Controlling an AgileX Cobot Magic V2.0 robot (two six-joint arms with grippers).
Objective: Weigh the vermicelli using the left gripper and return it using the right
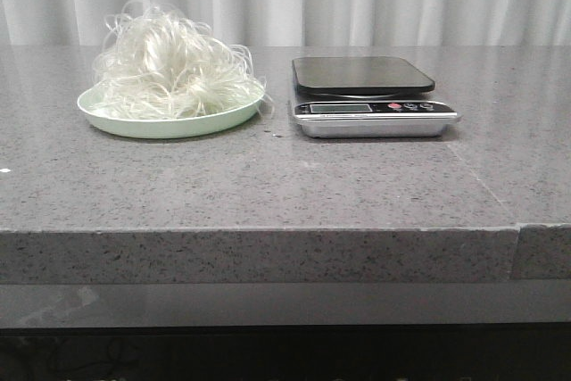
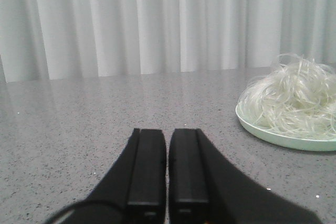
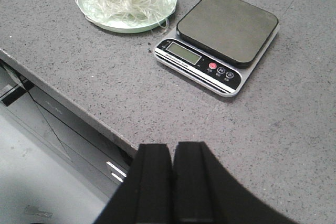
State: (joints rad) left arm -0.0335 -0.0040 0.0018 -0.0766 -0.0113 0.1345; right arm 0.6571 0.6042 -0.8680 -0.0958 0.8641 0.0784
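Fingers (image 2: 149,166) of the left gripper (image 2: 167,171) stand pressed together, with only a thin dark line between them, and we see nothing held there. This gripper hovers low over the grey speckled counter (image 2: 105,119), and it points toward the white curtain (image 2: 131,19) at the back. The right gripper (image 3: 171,182) is in the same state: its two black fingers (image 3: 152,182) are closed against each other and they carry nothing. It hangs near the front edge of the counter (image 3: 294,145), above the place where the stone ends and a dark lower part begins.

From the left gripper we see the vermicelli (image 2: 294,98) to one side, well apart from the fingers. In the front view the vermicelli (image 1: 169,64) is a loose white tangle that lies on the pale green plate (image 1: 161,124), and some strands hang over the rim. The plate stands on the left part of the counter (image 1: 268,194). Just beside it, on the right, stands the kitchen scale (image 1: 370,95) with a dark square platform. The platform (image 3: 227,26) carries nothing. On the front strip of the scale we see a small display (image 3: 181,52) and round buttons (image 3: 212,66), one of them red. We cannot read the display.
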